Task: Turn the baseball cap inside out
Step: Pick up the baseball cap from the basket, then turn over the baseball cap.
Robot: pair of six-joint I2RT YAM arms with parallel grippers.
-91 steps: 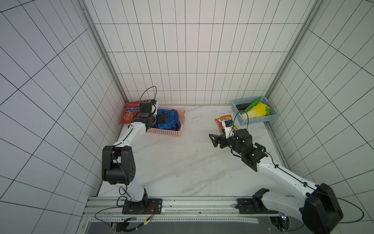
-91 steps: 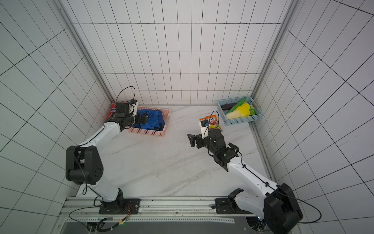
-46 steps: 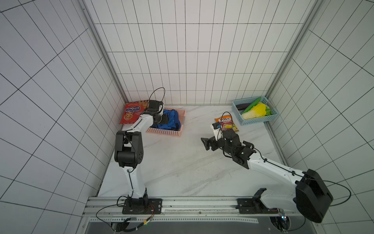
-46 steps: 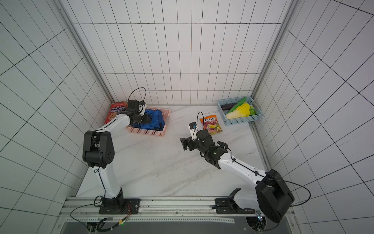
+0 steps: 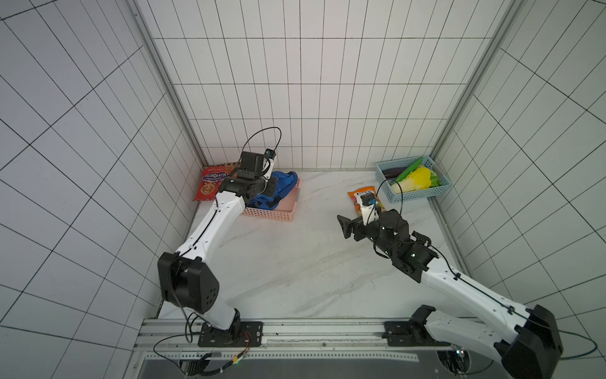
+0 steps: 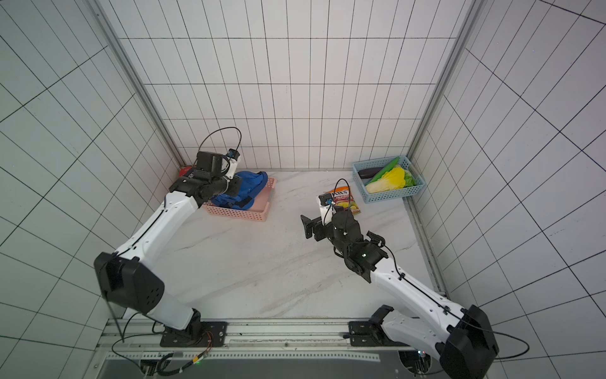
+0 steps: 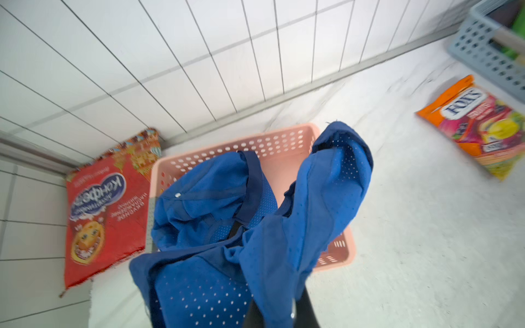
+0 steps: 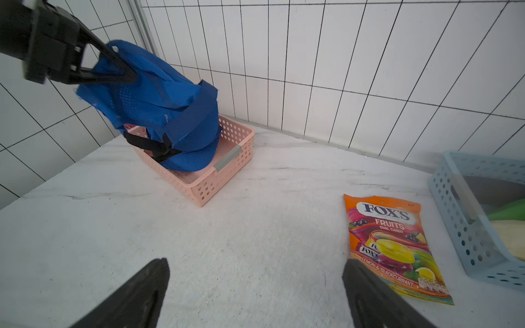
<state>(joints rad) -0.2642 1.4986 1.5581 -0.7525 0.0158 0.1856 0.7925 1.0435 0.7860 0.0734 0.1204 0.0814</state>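
**Asker:** Fingers first, please, starting at the left. What are they doing?

**Describer:** Left fingers, thin and black, are pinched together on a fold of the blue baseball cap. They are at the back left of the white marble counter. A red snack bag lies just to their left, against the wall.

**Asker:** Where does the cap sit against those fingers?

**Describer:** Its mesh fabric is caught between the tips at its highest edge. The rest hangs below and beyond them. In the left wrist view, the cloth drapes over the fingers and hides their tips. The cap's lower part, with a black strap, rests inside a pink basket. In both top views, the cap bulges above the basket's rim.

**Asker:** And further right?

**Describer:** Right fingers stand wide apart and hold nothing. They are above the bare middle of the counter, well apart from the cap, and point leftward toward the pink basket. To their right, an orange candy bag lies flat. At the far right, a pale blue basket holds a yellow-green cabbage and other vegetables.
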